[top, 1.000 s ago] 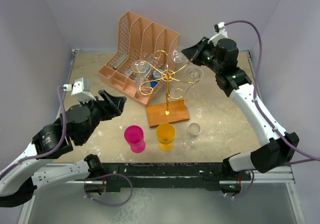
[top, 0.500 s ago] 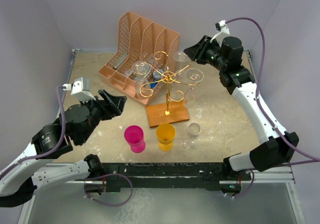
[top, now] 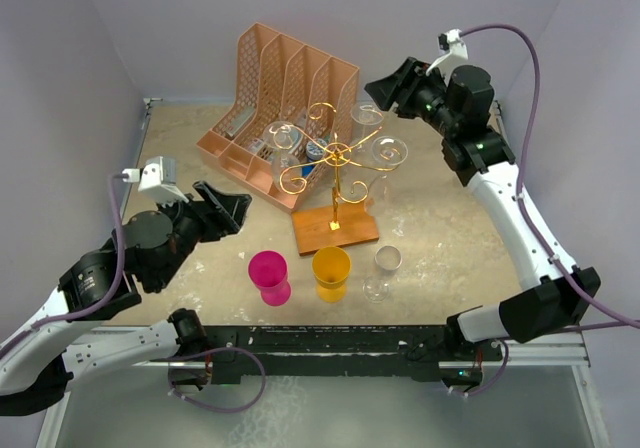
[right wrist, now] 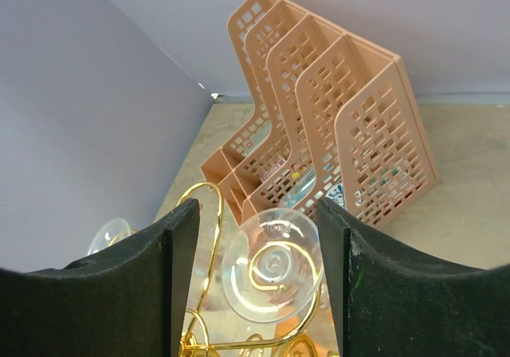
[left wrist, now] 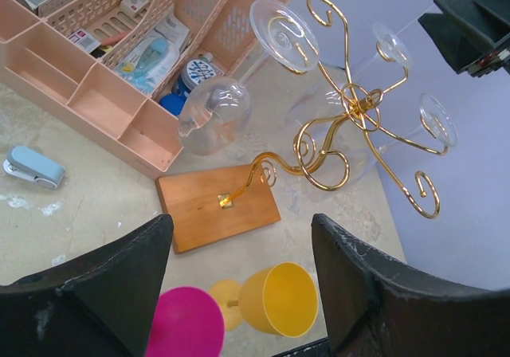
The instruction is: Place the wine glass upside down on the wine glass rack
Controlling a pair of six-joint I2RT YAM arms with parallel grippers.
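Note:
The gold wire wine glass rack [top: 338, 153] stands on its wooden base [top: 335, 226] mid-table. Three clear wine glasses hang upside down from its curled arms. The back-right one [top: 365, 116] has its round foot [right wrist: 272, 265] resting on a spiral arm, between the fingers [right wrist: 151, 277] of my right gripper [top: 383, 88]. That gripper is open and does not touch the foot. Another clear wine glass [top: 383, 271] stands upright near the front. My left gripper [top: 238, 206] hovers open and empty left of the rack [left wrist: 351, 106], above the cups.
A peach slotted file organizer [top: 285, 98] with small items stands behind the rack. A pink cup [top: 268, 273] and a yellow cup [top: 331, 271] stand in front of the wooden base. A blue-grey stapler [left wrist: 32, 168] lies left. Purple walls enclose the table.
My right gripper has gone from shut to open, letting go of the back-right glass's foot, and has drawn up and back. The glass stays hanging on the rack. The left arm barely moved.

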